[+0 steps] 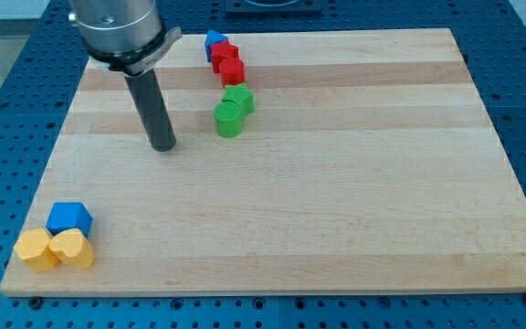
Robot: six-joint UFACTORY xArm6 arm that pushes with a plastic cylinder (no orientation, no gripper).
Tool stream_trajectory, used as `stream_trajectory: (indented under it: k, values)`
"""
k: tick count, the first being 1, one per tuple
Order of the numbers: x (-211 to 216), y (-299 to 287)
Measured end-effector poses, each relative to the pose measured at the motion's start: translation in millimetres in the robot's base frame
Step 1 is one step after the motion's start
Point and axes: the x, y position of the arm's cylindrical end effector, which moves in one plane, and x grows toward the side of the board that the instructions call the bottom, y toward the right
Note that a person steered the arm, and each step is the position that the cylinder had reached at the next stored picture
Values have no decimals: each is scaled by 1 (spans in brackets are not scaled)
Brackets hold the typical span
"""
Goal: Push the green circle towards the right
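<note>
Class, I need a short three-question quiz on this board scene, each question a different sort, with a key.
1. True or false: my tip touches the green circle.
2. Which blocks lie at the view's bottom left? A) two red B) two yellow and one blue C) two green
3. Fill in: behind the green circle sits another ____ block.

Key: 1 false, the tip stands apart to its left; 2 B; 3 green.
</note>
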Motion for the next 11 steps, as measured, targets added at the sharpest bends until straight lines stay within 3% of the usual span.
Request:
stream_trajectory:
  k: [3, 9, 11]
  values:
    - [-28, 45]
    - [-36, 198]
    - [-43, 217]
